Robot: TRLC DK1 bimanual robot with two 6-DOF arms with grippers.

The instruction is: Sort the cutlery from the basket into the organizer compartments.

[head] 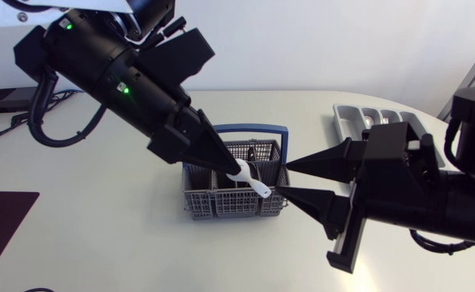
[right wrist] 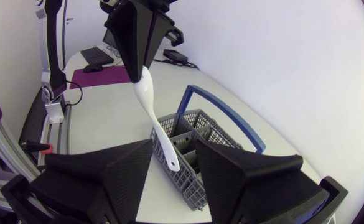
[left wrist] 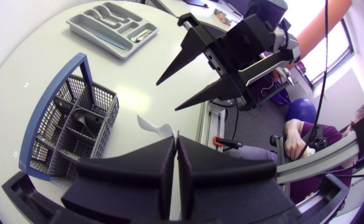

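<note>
My left gripper (head: 235,170) is shut on the broad end of a white plastic spoon (head: 255,186) and holds it slanted above the grey basket (head: 221,208) with the blue handle. The spoon's free end is just short of the fingertips of my right gripper (head: 284,179), which stands open at the basket's right side, its fingers apart from the spoon. In the right wrist view the spoon (right wrist: 152,109) runs from the left gripper (right wrist: 141,70) down toward the gap of my right gripper (right wrist: 173,157). The grey organizer (head: 349,123) lies at the back right.
The organizer (left wrist: 76,25) holds a few pieces of cutlery in its compartments. A dark purple mat (head: 2,227) lies at the table's left edge, and a black box (head: 6,98) with cables sits at the back left. The basket (left wrist: 57,124) has several dividers.
</note>
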